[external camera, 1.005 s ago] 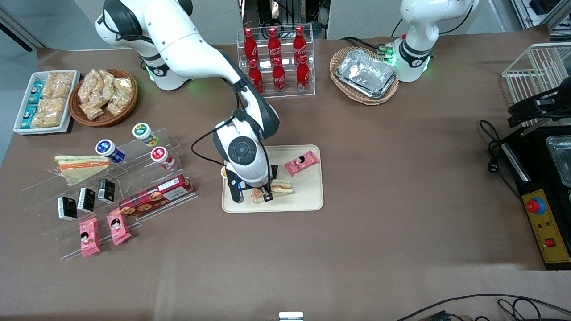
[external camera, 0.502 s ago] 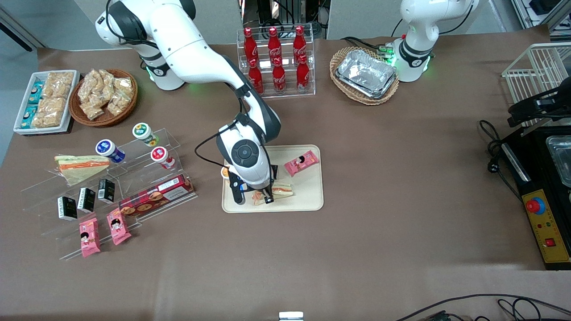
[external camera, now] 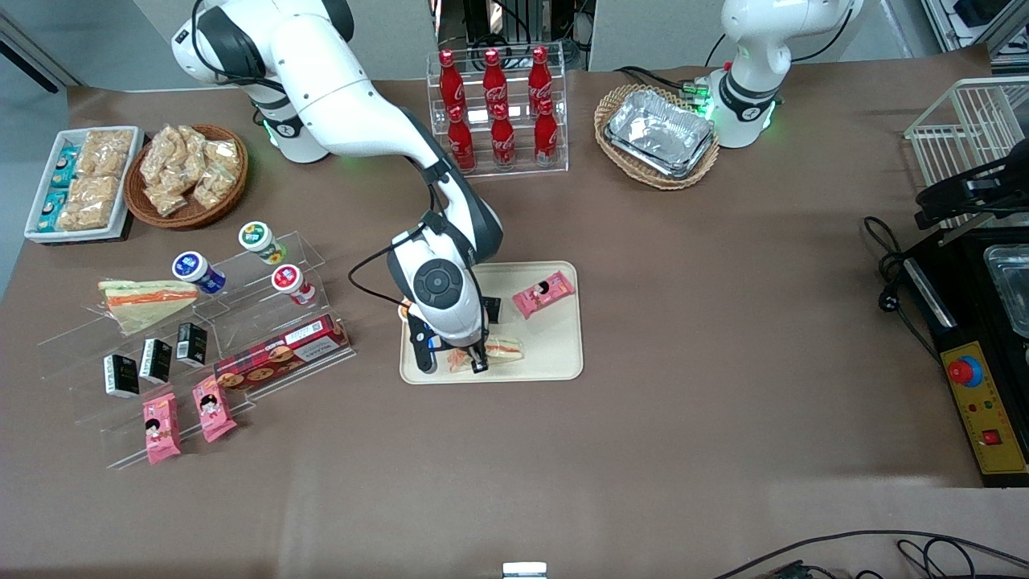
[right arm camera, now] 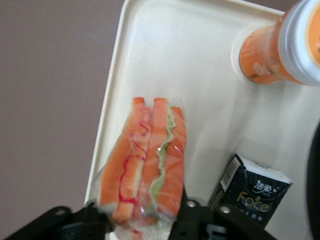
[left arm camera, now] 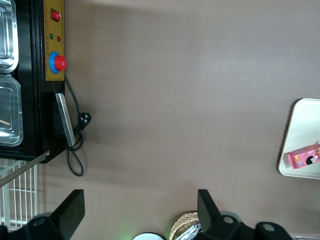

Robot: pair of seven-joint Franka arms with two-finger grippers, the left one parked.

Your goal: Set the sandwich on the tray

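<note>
On the brown table (external camera: 683, 322) — gripper (external camera: 476, 359) releases the sandwich (right arm camera: 145, 155) onto the tray (external camera: 555, 346).

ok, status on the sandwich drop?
Gripper opening on sandwich, low over tray. Releasing it now. On the tray nearby: black tissue pack, orange cup, pink snack.

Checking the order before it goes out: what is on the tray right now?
On the tray: a pink snack pack, a black carton, an orange bottle, and the sandwich being released by the gripper. The arm hides part of the tray in the front view.
</note>
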